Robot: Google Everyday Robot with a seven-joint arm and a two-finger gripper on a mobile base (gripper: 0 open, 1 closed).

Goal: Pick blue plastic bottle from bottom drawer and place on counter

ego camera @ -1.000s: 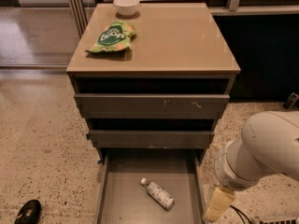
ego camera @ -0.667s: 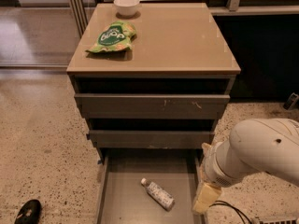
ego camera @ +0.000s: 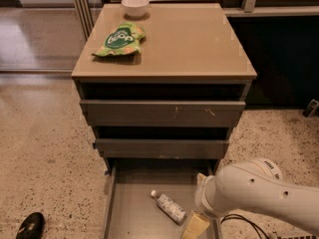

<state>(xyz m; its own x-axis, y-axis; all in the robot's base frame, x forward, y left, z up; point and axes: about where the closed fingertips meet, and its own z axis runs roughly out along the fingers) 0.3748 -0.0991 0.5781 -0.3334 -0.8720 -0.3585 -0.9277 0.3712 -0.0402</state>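
Bottle (ego camera: pixel 169 208) of clear plastic with a white cap lies on its side on the flat grey floor of the bottom drawer (ego camera: pixel 130 210), which is pulled out. The bottle sits slantwise, cap toward the cabinet and to the left, base toward the front and to the right. Just beside that base, at the drawer's right side, is the pale yellowish gripper (ego camera: pixel 195 226), cut off by the lower edge of the view; whether it is spread or pressed together cannot be told, nor whether it touches the bottle. The bulky white arm (ego camera: pixel 259 195) behind it reaches in from the right, low over the drawer's right wall. Above the drawer, two upper grey drawers (ego camera: pixel 162 114) with scuffed fronts stand slightly ajar. The tan counter (ego camera: pixel 194 44) tops the cabinet and carries a green snack bag (ego camera: pixel 120 39) near its left edge and a white bowl (ego camera: pixel 135 5) at the back. Speckled floor (ego camera: pixel 45 148) surrounds the cabinet.
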